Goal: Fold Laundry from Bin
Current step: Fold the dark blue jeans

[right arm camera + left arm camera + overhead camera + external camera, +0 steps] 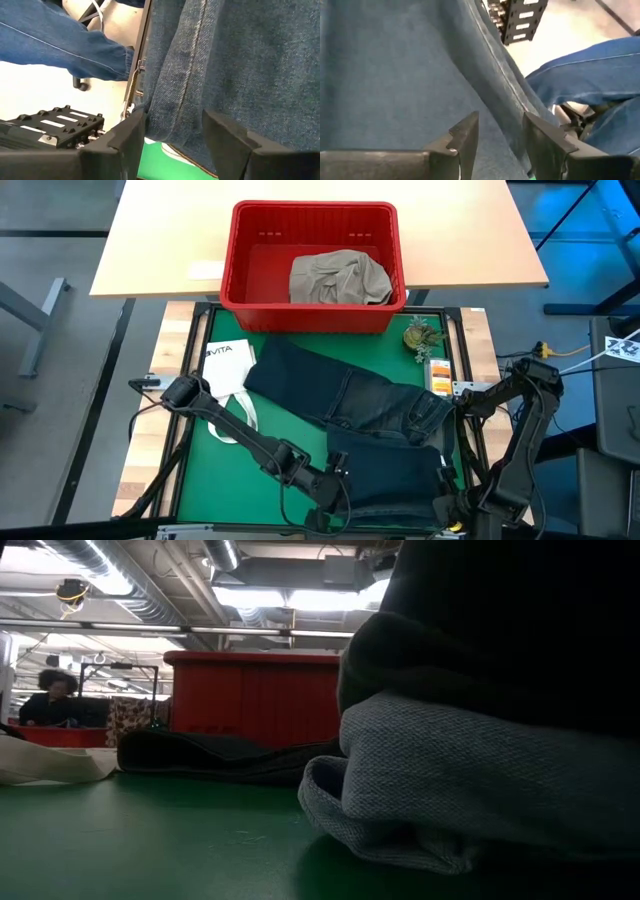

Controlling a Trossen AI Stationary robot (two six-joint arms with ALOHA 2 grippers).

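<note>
Jeans (350, 405) lay spread across the green mat below the bin (312, 265), heavy, limp denim best pinched at the thick hem seam, where my left gripper (500, 142) and right gripper (172, 135) straddled it, fingers parted.

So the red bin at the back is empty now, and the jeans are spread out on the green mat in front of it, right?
Not quite: the red bin is not empty. The high view shows a khaki-beige garment still lying inside it. The rest holds: the jeans are spread on the green mat in front of the bin.
</note>
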